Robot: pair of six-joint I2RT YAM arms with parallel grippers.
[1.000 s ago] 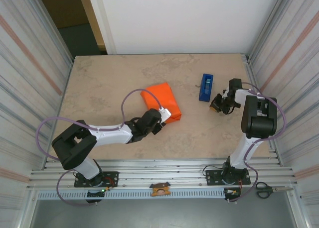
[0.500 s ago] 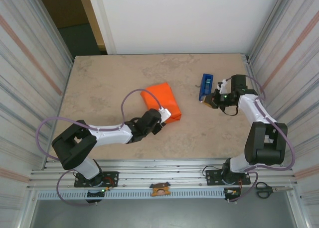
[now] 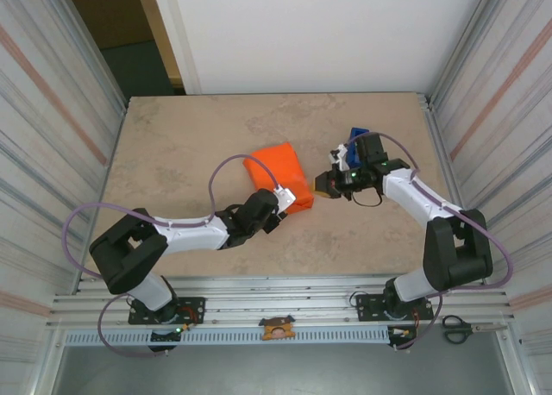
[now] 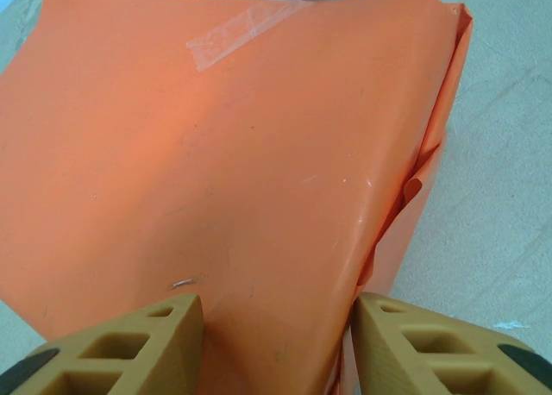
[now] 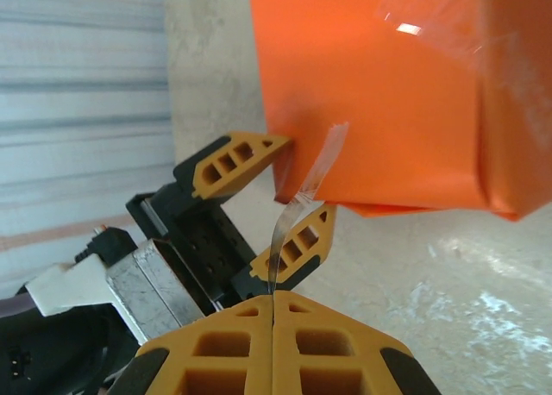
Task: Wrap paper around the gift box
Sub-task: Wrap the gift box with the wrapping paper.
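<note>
We are pinching a clear strip of tape (image 5: 302, 192) in our closed right gripper (image 5: 272, 313), its free end reaching the paper (image 3: 278, 172) folded around the gift box at mid-table. Our left gripper (image 4: 276, 343) is straddling the parcel's near edge, jaws partly spread. A blue tape dispenser (image 3: 353, 140) is sitting just behind our right arm.

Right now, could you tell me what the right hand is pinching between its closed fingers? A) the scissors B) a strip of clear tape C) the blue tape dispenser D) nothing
B: in the right wrist view, a strip of clear tape rises from the shut right hand toward the orange wrapped box.
</note>
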